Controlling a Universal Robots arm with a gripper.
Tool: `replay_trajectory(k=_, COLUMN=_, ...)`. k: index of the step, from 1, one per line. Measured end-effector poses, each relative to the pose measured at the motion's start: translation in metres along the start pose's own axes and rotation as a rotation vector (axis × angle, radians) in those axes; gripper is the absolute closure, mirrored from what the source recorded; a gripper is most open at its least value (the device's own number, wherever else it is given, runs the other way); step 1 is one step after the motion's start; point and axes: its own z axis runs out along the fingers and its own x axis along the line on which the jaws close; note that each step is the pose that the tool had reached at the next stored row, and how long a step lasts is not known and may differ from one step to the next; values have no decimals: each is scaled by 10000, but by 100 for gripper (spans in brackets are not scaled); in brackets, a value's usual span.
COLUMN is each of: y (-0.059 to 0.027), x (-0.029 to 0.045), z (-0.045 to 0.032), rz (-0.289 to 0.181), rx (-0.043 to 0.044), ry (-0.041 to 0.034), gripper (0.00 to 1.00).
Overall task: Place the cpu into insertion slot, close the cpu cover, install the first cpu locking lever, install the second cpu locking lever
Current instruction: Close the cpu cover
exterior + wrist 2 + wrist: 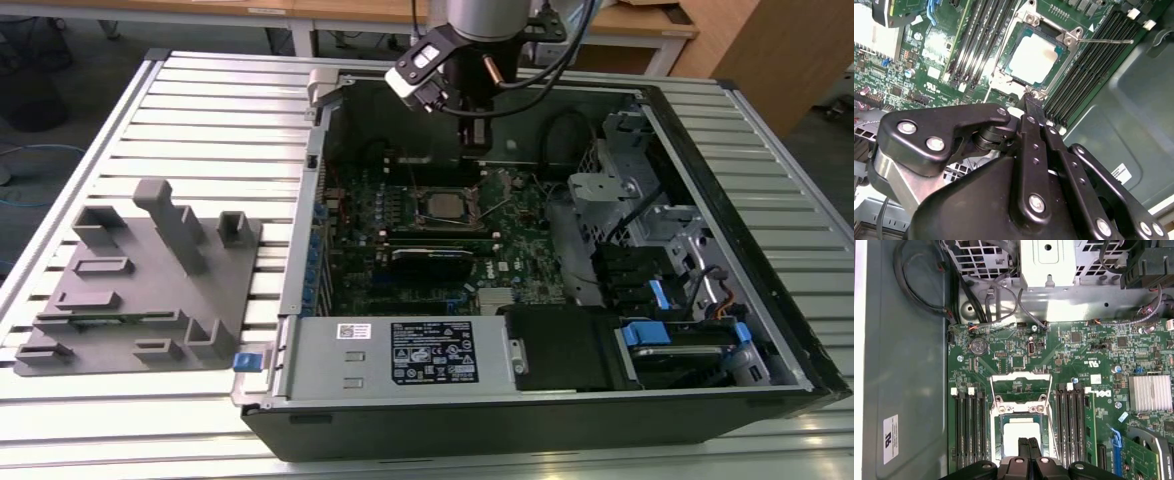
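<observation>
The cpu [1021,431] [1033,59] [441,204] lies flat in the insertion slot [1010,47] on the green motherboard, silver face up. The cpu cover [1020,377], a thin metal frame, appears swung open past the chip, with board showing through its cut-out. One thin wire locking lever [1104,41] sticks out free from a socket corner; another [1053,432] runs beside the socket. My gripper [1027,97] [1028,441] [477,150] hangs some way above the socket. Its black fingers are pressed together with nothing seen between them.
The open computer case [747,400] lies on a slatted table. Black memory slots [969,430] flank the socket. A black card [430,262], a heat sink [1150,392], cables [919,295] and drive cages [627,190] crowd the case. A grey fixture [134,290] sits at the exterior view's left.
</observation>
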Motion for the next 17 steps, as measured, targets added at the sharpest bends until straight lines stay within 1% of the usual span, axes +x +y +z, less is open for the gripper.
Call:
replay_trajectory(k=5, y=55, x=3, z=4, rz=0, rx=-1, ry=1, gripper=89)
replay_trajectory(k=17, y=71, x=4, z=5, rz=-1, rx=0, ry=0, gripper=89)
